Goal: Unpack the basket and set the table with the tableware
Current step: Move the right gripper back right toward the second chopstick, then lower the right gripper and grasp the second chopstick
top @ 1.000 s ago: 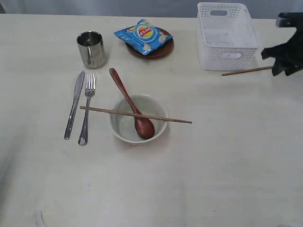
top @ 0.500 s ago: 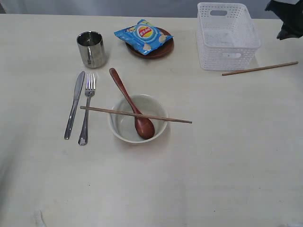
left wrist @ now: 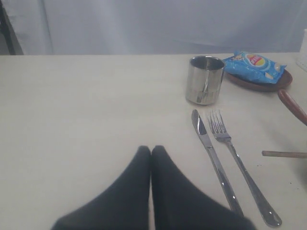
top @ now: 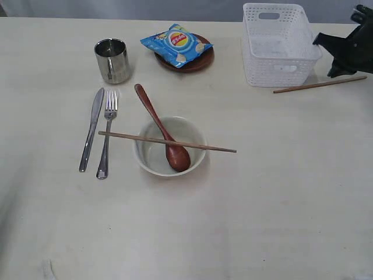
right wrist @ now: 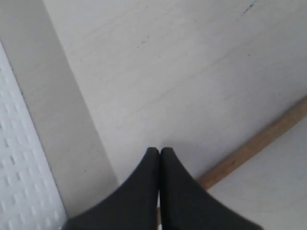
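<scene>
The basket (top: pixel 280 69) stands at the far right of the table (top: pixel 262 210). As far as we can see into it, it holds nothing, so we judge the unpacking done. The tableware lies across the table's left and middle.

The knife (top: pixel 92 129) and fork (top: pixel 106 137) lie side by side, close but apart, left of the bowl (top: pixel 150 158) in the exterior view, as a place setting wants them. The spoon (top: pixel 152 111) rests with its head in the bowl and its handle leaning out over the rim. One chopstick (top: pixel 215 149) bridges the bowl, crossing the spoon. The cup (top: pixel 112 60) stands upright beyond the knife and fork. The bag (top: pixel 176 42) lies on the plate (top: pixel 201 63), covering most of it.

The second chopstick (top: pixel 317 85) lies flat just in front of the basket, well apart from its mate. We take it to be the one piece not yet set.

The right gripper (right wrist: pixel 159 152) hangs low beside the basket, over that chopstick's outer end, with its fingers pressed together. The stick runs beneath them, not between the tips, so we judge it grips nothing. The left gripper (left wrist: pixel 151 150) is likewise closed tight and empty, well above bare table near the knife.

We count one basket, one cup, one knife, one fork, one spoon, one bowl, one plate, one bag, two chopsticks and two grippers.
</scene>
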{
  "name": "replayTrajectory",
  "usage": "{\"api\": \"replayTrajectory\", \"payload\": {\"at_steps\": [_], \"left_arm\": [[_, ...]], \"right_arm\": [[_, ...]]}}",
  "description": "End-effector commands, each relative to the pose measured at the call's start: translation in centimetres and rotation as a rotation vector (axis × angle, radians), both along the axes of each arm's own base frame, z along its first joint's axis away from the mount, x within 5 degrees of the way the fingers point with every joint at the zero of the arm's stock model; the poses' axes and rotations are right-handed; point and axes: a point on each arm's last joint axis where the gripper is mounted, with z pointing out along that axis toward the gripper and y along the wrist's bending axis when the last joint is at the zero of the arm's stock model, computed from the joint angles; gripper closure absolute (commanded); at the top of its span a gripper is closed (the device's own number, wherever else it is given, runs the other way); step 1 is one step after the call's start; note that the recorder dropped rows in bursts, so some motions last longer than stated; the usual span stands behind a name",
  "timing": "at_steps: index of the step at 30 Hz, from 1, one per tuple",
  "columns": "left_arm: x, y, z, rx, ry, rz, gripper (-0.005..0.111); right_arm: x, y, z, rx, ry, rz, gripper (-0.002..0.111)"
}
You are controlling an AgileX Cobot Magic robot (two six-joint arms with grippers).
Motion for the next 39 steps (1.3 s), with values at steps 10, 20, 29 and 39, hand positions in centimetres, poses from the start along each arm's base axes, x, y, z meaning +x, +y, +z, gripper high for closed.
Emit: {"api": "replayTrajectory", "payload": {"at_steps": [10,20,29,39], "left_arm": [[0.0,0.0,0.0,0.004,-0.011,0.003,0.107],[0.0,0.0,0.0,0.004,-0.011,0.003,0.107],[0.0,0.0,0.0,0.004,-0.011,0.003,0.107],[0.0,0.0,0.0,0.004,-0.011,0.003,0.107]], "right_arm": [[-3.5,-0.3,-0.4,-0.031,0.369,0.149,0.109],[-6.0,1.2,7.7,0.002,0.177,0.315,0.109],[-7.2,2.7,8.3,0.033,0.181,0.684,0.108],[-7.4,4.6,5.0,-0.147,0.205,1.205,0.061]]}}
